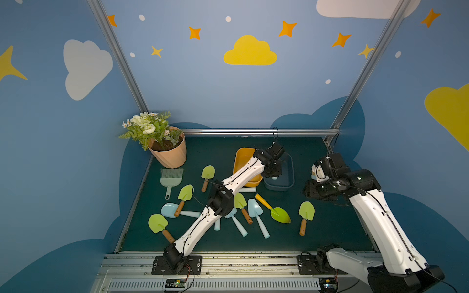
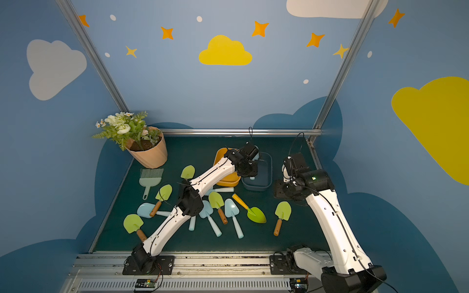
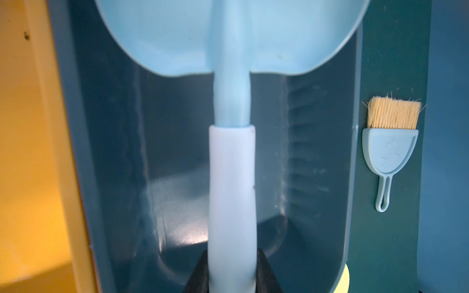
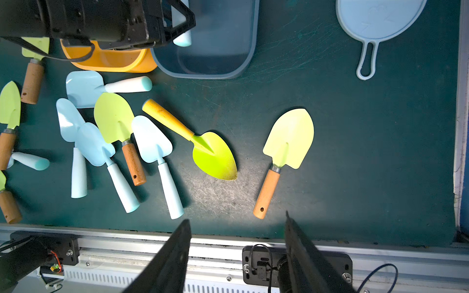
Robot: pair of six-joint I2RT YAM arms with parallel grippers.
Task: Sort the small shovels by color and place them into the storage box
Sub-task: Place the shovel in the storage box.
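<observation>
With my left pincer (image 3: pixel 232 275) clamped on the pale handle of 1 light blue plastic shovel (image 3: pixel 232 165) over the dark blue plastic storage box (image 3: pixel 317 177), I judge lowering and release come next; my right pincer (image 4: pixel 237 218) hovers near that box, parted and empty.

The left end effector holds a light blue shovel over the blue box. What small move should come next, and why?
Probably open the left end effector to drop the light blue shovel. The shovel hangs over the blue box, which matches its colour, and the floor of the box looks bare.
</observation>
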